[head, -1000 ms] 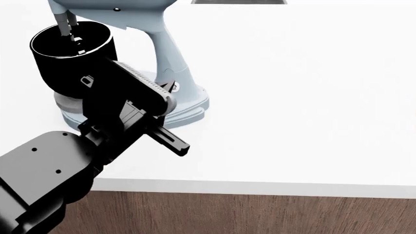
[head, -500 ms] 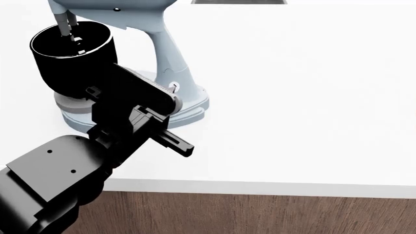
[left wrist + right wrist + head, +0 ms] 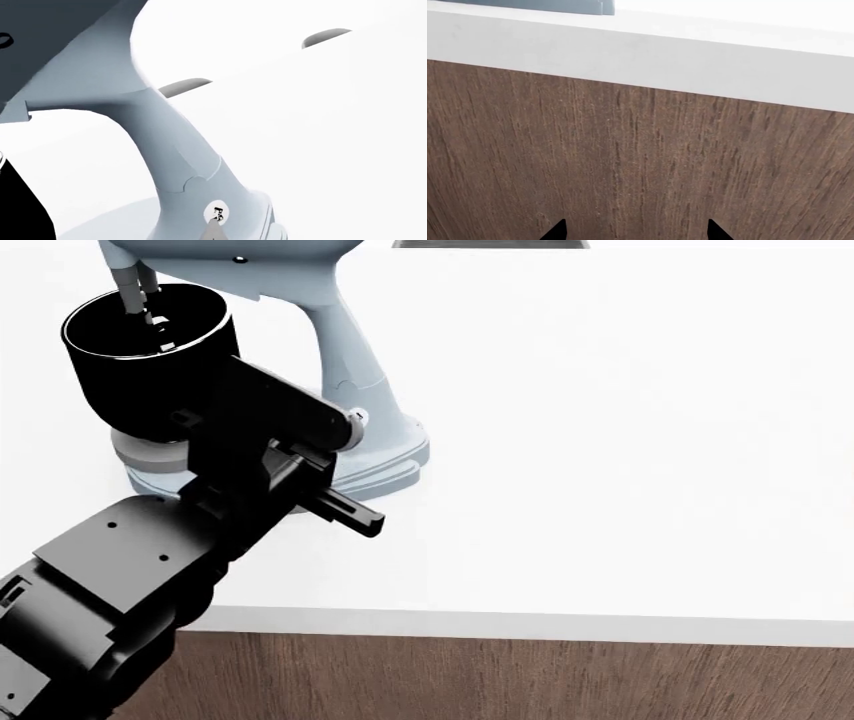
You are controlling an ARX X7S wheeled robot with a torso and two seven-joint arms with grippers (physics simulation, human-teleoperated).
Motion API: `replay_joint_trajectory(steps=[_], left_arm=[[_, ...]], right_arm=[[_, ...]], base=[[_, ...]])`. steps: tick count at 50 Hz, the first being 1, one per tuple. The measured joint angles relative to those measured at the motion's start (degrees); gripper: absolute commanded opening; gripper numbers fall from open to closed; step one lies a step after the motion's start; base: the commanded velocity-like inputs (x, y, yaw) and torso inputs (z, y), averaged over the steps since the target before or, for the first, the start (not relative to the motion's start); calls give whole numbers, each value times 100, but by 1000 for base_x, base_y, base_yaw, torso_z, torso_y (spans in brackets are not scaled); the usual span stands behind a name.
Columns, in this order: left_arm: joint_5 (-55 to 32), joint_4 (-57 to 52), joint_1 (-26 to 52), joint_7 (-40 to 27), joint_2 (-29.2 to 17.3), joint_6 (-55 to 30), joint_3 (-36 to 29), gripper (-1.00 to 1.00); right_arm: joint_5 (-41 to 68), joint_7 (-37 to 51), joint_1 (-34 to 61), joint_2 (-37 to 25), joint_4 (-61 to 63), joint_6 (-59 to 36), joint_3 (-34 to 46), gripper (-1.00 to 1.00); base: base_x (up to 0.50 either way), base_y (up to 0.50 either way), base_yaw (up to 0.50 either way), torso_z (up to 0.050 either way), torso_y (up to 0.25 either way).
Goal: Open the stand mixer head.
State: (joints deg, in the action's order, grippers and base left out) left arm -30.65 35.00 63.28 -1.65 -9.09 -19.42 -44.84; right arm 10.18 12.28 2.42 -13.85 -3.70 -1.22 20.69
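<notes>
Stand mixer head (image 3: 227, 265) sits at the far left of the white counter (image 3: 601, 440), only its lower part in the head view, beater down inside the black mixing bowl (image 3: 147, 350). Head looks lowered over the bowl.

Left gripper (image 3: 350, 512) is in front of the mixer, low, near the pale blue base (image 3: 394, 455) and neck (image 3: 350, 360). So the head is above and beyond it, well apart, no contact. One dark finger sticks out toward the right over the counter; the arm body hides the rest, so can't tell whether the jaws are spread or closed.

Left wrist view looks up along the neck (image 3: 180, 160) to the underside of the head (image 3: 60, 50) (a small round knob (image 3: 216, 213) shows low on the neck).

Right gripper (image 3: 634, 232) is off the counter, facing the wood cabinet front (image 3: 627, 160) below the counter edge (image 3: 660, 55). Its two fingertips (image 3: 555, 231) are spread apart, nothing between them.
</notes>
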Motion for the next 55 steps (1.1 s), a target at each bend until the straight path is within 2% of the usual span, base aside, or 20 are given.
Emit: replay_joint_trajectory(steps=[9,26,55], left_arm=[[59,517,105,162,137,227,-35,-100],[35,509,92,240,170,201,-132,-100],[65,1387,354,370,437,520,-179,-100]], right_arm=[[9,20,15,-8,-15,9,26,100],[40,43,-4,-57,-3,30,61,100],[129,83,-73,-188,131,4,94,100]], base=[[0,0,0,0,0],[0,0,0,0,0],[0,0,0,0,0]])
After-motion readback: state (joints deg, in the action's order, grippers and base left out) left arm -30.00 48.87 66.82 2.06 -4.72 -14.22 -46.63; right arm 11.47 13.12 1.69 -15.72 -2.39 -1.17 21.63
